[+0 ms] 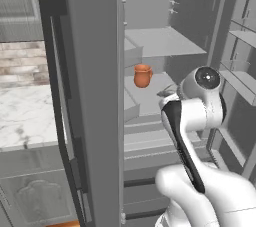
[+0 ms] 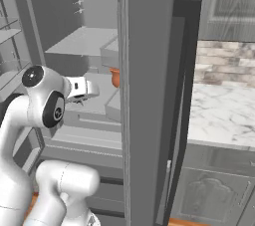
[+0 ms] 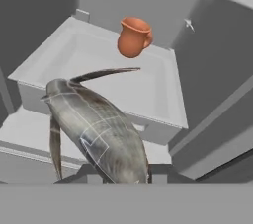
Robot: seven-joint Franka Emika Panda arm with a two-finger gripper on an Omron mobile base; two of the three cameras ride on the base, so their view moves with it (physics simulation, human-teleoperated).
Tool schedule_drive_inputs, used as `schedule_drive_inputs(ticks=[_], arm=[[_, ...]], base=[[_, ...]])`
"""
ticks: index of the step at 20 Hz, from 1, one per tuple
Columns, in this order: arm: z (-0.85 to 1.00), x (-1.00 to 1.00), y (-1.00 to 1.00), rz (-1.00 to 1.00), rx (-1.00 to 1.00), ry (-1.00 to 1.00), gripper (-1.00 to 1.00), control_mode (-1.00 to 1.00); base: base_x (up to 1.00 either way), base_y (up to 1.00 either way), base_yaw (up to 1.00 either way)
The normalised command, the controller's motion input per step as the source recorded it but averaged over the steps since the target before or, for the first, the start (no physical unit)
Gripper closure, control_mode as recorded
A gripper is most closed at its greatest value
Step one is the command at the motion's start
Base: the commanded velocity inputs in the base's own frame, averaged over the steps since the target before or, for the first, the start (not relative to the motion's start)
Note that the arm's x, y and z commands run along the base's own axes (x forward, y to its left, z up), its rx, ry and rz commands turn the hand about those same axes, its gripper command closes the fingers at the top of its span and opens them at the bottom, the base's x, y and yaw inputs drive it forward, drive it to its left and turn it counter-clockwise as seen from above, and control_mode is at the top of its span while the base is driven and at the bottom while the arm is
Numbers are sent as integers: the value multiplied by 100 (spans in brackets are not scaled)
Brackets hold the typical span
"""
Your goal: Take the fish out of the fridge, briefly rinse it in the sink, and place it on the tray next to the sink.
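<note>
Hand view puts the fish (image 3: 96, 131) directly ahead of the gripper (image 3: 118, 177), its dark grey body running up from between the finger tips toward the fridge (image 3: 212, 90) interior, head end farthest from the camera. The jaws appear pressed against the thick end of the body, narrowed on it; judged a pinch on the fish, though the contact itself lies at the frame's bottom edge and is partly cut off.

Handling, as a judgement: the fish looks light and fairly stiff, with a smooth tapered skin that could slide lengthwise out of a pinch. The broad midsection is the safer place to hold; the thin fins and tail offer little purchase. A grip near one end, as seems the case here, lets the long free part swing on any fast turn.

Location: the fish sits above the front of the pale drawer (image 3: 113, 77) on the fridge's middle level, near its front lip. The clay pot (image 3: 133, 37) stands at the drawer's back, well apart from the fish.

Clearances: in the left base view the wrist (image 1: 202, 83) is inside the fridge opening, between the centre post (image 1: 100, 96) and the door racks (image 1: 240, 71). The upper shelf (image 1: 160, 41) overhangs the drawer. Judged exit: straight back toward the base, keeping low and central; sideways room is tight.
</note>
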Motion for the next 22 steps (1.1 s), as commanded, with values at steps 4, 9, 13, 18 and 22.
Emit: schedule_drive_inputs(ticks=[4,9,13,18,22], arm=[[-6,-37,1,0,0,0,100,-100],[-12,-20,0,1,1,2,100,100],[0,0,0,0,0,0,100,100],[0,0,0,0,0,0,100,100],[0,0,0,0,0,0,100,100]], base=[[0,0,0],[-80,0,9],[-100,-3,37],[-85,-11,68],[-53,-2,78]])
